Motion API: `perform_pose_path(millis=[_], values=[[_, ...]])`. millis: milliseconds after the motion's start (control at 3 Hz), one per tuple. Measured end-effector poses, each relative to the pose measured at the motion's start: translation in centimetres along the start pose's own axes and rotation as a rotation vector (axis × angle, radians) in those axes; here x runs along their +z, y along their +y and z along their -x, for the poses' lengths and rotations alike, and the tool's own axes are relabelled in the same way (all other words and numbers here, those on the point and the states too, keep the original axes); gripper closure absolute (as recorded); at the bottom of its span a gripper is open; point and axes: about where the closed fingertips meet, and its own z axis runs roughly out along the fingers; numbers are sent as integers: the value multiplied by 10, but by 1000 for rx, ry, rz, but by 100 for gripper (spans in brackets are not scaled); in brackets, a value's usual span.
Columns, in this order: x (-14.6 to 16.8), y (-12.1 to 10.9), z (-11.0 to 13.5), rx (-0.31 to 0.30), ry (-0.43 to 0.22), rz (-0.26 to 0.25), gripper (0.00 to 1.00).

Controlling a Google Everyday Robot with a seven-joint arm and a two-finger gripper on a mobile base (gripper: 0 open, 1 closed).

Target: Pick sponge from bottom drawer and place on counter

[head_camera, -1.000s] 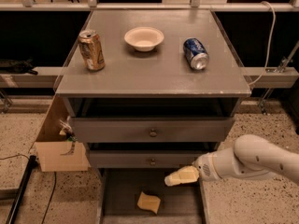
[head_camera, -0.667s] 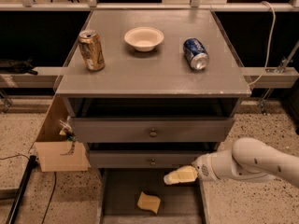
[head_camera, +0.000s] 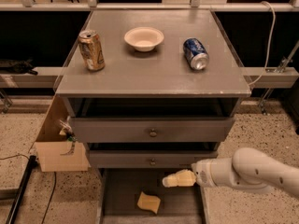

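**Jaws.** The gripper (head_camera: pixel 179 179) hangs over the right half of the open bottom drawer (head_camera: pixel 122 190), pointing left. It sits just below the front of the lower knobbed drawer (head_camera: pixel 117 159). Whether the jaws are released or clenched cannot be told, as they read as one pale shape. Nothing is seen between them.

**Task item.** The sponge (head_camera: pixel 148 202) lies flat on the drawer floor, below and slightly left of the jaws and clear of them. It rests at an angle to the drawer walls. Bare floor lies open to its left and behind it.

**Clearances.** The arm (head_camera: pixel 252 174) runs away to the right of the jaws, crossing above the drawer's right wall. Overhead room is limited by the lower knobbed drawer, and the upper knobbed drawer (head_camera: pixel 112 130) is closed above that. Further up, the worktop (head_camera: pixel 154 76) has open room along its near edge and at its centre. Up and left of the jaws a gold can (head_camera: pixel 91 50) stands upright. A white bowl (head_camera: pixel 144 38) sits toward the back, and a blue can (head_camera: pixel 195 53) lies on its side almost straight above the jaws.

**Surroundings.** A cardboard box (head_camera: pixel 56 148) stands open against the cabinet, well left of the jaws.

**Obscured.** The drawer's front edge is cut off at the bottom of the view, and the arm is cut off at the right. The recess under the worktop is too dark to make out.
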Motion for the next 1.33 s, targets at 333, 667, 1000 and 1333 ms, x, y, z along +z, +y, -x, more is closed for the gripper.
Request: perform_pose_path(millis=[333,667,1000,1333], values=[[23,-6,-14,14,-165,-10,0],[47,-7,0,20,-375,-40,0],[55,-4,-14,45,-369,-32,0],[87,-28,-40,185,-332,-56,0]])
